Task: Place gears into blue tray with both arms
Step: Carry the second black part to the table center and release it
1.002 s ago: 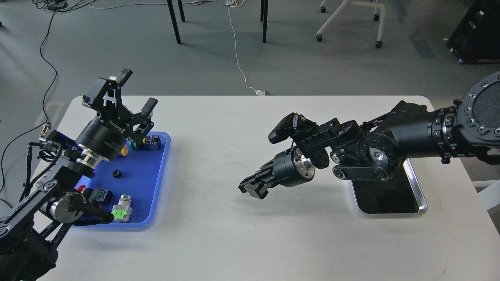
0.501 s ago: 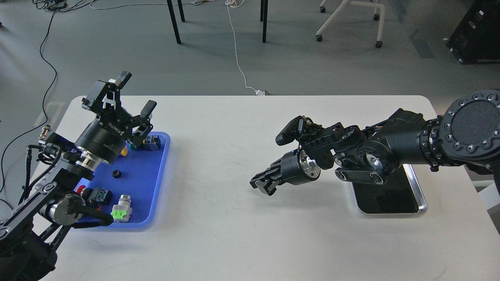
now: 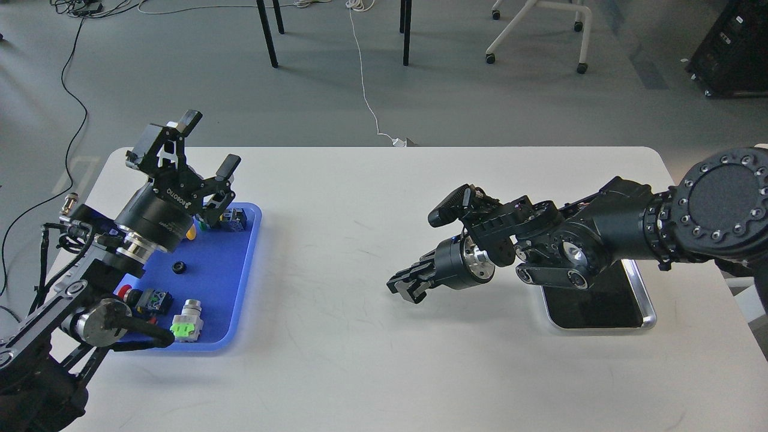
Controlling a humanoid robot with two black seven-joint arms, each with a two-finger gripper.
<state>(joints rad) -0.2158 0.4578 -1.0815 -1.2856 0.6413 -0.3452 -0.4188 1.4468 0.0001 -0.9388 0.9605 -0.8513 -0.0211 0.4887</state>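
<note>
**Wide bare centre, both trays hugging the side edges**

Your white tabletop (image 3: 372, 354) is bare across its whole middle, from the far rounded edge to the near edge of the view, with open room between the two arms.

Your right arm (image 3: 606, 240) reaches in from the right edge and lies low over the steel tray (image 3: 645, 306), which sits close to the tabletop's right edge; most of its dark inside is covered by the arm. The right gripper (image 3: 403, 287) points left and down over bare tabletop, well apart from both trays. Its fingers look close together, but you cannot tell whether they hold anything.

Your left arm (image 3: 90, 270) rises from the lower left corner across the blue tray (image 3: 240, 300), which lies near the left edge. The left gripper (image 3: 207, 141) stands above the tray's far end with fingers spread wide, holding nothing.

In the blue tray, push-button switches (image 3: 187, 327) sit at the near end and others at the far end. One gear (image 3: 178, 267) lies on the tray floor between them, touching neither group. A second gear is not visible.
</note>
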